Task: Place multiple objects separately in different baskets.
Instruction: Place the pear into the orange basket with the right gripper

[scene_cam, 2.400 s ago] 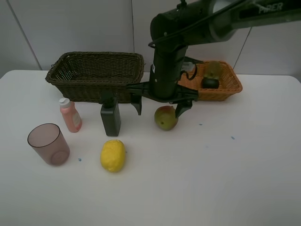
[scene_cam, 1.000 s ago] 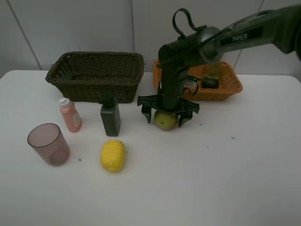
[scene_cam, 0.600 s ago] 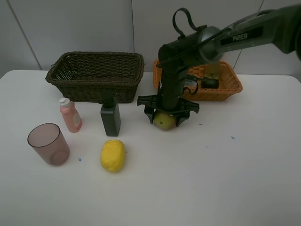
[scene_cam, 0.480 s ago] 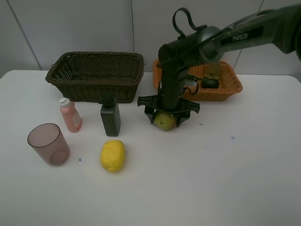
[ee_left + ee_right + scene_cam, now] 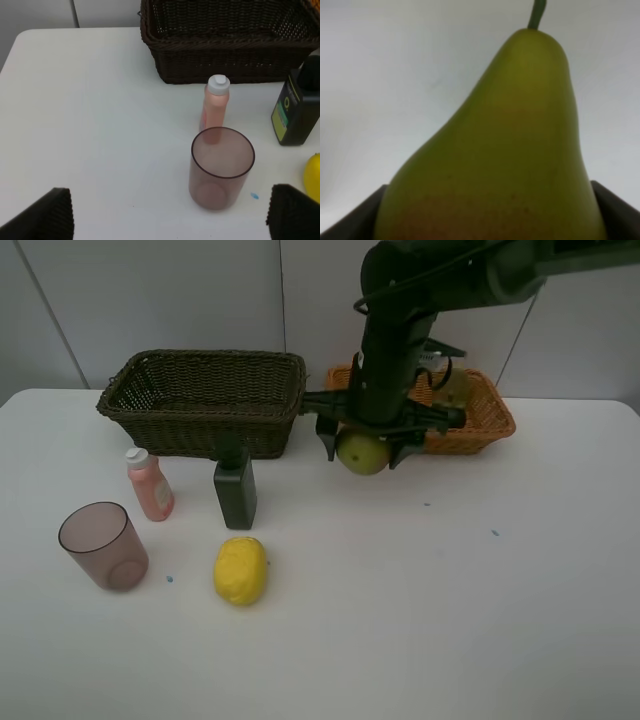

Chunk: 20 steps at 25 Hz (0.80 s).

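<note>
Hanging beneath the right gripper [image 5: 363,448], a green pear [image 5: 362,456] is clasped by it; the left gripper [image 5: 171,214] is spread open.

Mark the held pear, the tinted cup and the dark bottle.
Green-red pear [image 5: 363,454], exterior high view, middle of its body.
Tinted plastic cup [image 5: 220,189], left wrist view, side wall.
Dark green rectangular bottle [image 5: 236,496], exterior high view, front face.

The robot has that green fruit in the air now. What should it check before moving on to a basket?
1. Grip on pear: ok, right gripper closed on both sides of it.
2. Pear clear of table: ok, it hangs above it.
3. Room in orange basket: cannot tell, arm hides part; a fruit already lies inside.
4. Dark bottle out of the way: ok, stands apart.
5. Left gripper clear: ok, open, over by the cup.
</note>
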{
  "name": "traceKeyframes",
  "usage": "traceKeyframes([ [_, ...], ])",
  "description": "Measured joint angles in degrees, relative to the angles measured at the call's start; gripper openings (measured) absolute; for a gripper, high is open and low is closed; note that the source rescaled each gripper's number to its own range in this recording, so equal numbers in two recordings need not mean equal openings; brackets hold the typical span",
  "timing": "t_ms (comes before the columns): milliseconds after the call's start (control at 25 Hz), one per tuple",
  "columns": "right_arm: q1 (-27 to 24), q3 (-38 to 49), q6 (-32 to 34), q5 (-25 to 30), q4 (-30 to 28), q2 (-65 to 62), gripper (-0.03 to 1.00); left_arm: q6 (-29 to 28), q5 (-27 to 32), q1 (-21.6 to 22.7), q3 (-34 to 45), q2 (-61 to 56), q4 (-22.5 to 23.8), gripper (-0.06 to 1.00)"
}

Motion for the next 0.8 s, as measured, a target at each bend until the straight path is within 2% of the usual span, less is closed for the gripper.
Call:
traceKeyframes([
  [200, -0.34, 0.00, 0.00, -0.38, -5.26, -6.05, 0.71, 0.00, 0.00, 0.00, 0.00, 0.00, 0.00, 1.00],
  [440, -3.41, -1.55, -1.09, -1.61, -11.24, -7.01, 0.71, 0.00, 0.00, 0.00, 0.00, 0.00, 0.00, 1.00],
  [800, -7.80, -1.97, -6.20, -12.97, -12.65, -5.15, 0.71, 0.00, 0.00, 0.00, 0.00, 0.00, 0.00, 1.00],
])
